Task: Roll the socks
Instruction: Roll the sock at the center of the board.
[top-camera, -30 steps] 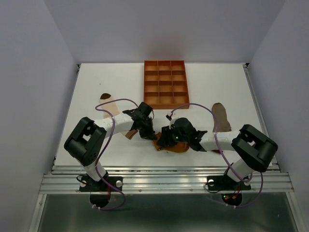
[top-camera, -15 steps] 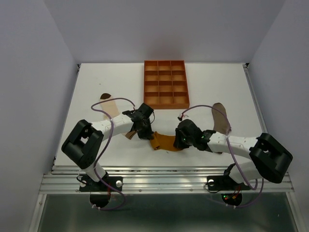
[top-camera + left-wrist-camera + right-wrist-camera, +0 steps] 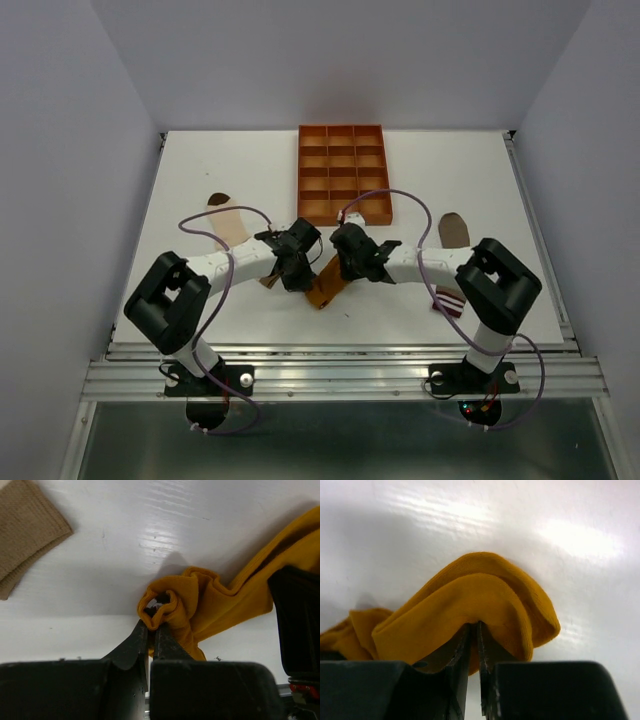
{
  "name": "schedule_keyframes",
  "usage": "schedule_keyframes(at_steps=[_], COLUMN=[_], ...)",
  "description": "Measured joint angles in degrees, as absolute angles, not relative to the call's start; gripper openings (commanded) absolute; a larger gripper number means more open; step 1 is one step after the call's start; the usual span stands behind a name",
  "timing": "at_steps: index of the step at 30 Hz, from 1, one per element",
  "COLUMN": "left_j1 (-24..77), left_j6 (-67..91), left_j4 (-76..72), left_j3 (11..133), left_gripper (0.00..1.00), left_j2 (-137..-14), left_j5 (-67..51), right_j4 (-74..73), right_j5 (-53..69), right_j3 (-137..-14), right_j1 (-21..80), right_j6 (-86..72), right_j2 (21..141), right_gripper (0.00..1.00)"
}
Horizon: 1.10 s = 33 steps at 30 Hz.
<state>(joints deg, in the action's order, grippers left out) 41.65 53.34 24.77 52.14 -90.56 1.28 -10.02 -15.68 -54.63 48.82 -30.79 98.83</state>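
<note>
The mustard-yellow fabric sock (image 3: 325,290) lies crumpled on the white bench (image 3: 200,180), its bunched left end clamped in the left fingers (image 3: 132,645), its raised right fold clamped in the right fingers (image 3: 487,650).

A: What sort of place is this?
B: A robotics lab cell: a white table (image 3: 200,170) boxed in by plain pale walls (image 3: 60,150), with the left arm (image 3: 235,263) and right arm (image 3: 435,262) bolted to an aluminium rail (image 3: 340,378).
</note>
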Motion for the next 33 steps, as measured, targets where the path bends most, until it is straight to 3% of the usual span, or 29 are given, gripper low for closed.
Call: schedule_keyframes(at_steps=[9,16,19,33], left_j1=[41.8,44.4,45.2,46.5], left_j6=[67.5,81.1,84.6,91.8], left_j4=[25.3,26.6,28.1,32.6], left_j3=[48.2,44.0,44.0,45.1], left_gripper=[0.0,0.0,0.0,0.0], left_j2=[-87.1,-82.5,-82.4,-82.8], left_j5=[3.4,4.8,4.9,4.4], right_j4=[-13.5,-13.5,-11.3,-0.2], right_j5=[-18.4,-13.7,-7.5,13.0], right_j3=[-66.5,-68.9,-64.6,-46.2], right_j1=[48.8,48.7,48.4,49.6], right_j6=[-21.7,-14.6,-11.3,-0.5], right_j2=[107.5,108.8,104.6,82.1], right_gripper=[0.18,0.36,0.47,0.58])
